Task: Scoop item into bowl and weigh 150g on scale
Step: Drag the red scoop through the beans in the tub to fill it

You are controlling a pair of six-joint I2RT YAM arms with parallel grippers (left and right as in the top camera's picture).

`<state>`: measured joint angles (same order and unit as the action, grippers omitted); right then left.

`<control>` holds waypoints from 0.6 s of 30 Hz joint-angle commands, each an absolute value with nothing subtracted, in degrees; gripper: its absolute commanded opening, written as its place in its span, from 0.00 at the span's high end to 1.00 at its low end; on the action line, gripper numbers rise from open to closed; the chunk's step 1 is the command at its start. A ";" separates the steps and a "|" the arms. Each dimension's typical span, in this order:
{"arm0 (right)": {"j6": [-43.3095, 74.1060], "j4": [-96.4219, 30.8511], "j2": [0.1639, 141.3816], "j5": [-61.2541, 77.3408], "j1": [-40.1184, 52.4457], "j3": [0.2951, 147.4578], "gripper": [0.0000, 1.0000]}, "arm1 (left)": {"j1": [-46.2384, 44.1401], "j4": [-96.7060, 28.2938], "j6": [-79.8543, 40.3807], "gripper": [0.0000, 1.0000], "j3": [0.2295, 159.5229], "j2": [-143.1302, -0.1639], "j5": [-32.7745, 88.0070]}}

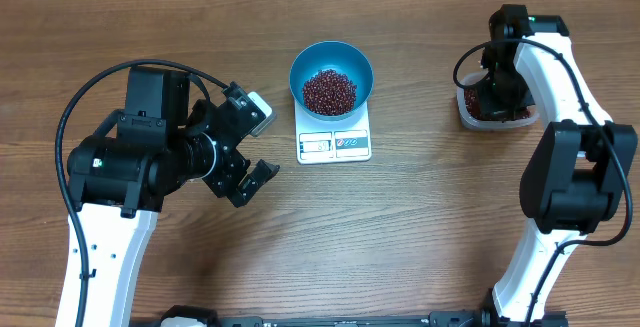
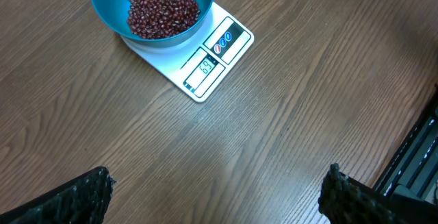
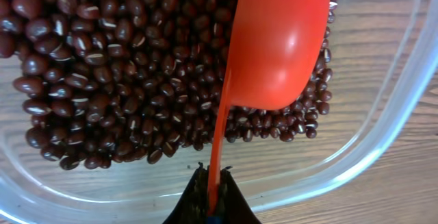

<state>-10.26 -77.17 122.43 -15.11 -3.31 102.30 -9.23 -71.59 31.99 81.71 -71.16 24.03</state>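
Observation:
A blue bowl [image 1: 332,77] [image 2: 153,8] holding a heap of dark red-brown beans [image 1: 329,90] [image 2: 163,9] stands on the white scale [image 1: 334,141] [image 2: 205,59]. My left gripper [image 1: 247,174] [image 2: 217,195] hangs open over bare table, in front and to the left of the scale, nothing between its fingers. At the far right my right gripper [image 1: 493,85] [image 3: 213,180] is shut on the handle of an orange scoop [image 3: 277,42]. The scoop hangs bottom-up over more beans [image 3: 116,73] in a clear tub [image 1: 492,109] [image 3: 383,142].
The wooden table [image 1: 400,227] spreads between the two arms. The right arm's white links [image 1: 570,167] stand in front of the tub. A black cable [image 1: 90,97] loops over the left arm.

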 commanded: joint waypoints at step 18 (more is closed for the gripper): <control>-13.87 -81.87 123.94 3.86 -4.97 102.52 0.96 | -9.02 -71.59 33.23 0.00 82.50 -71.22 24.88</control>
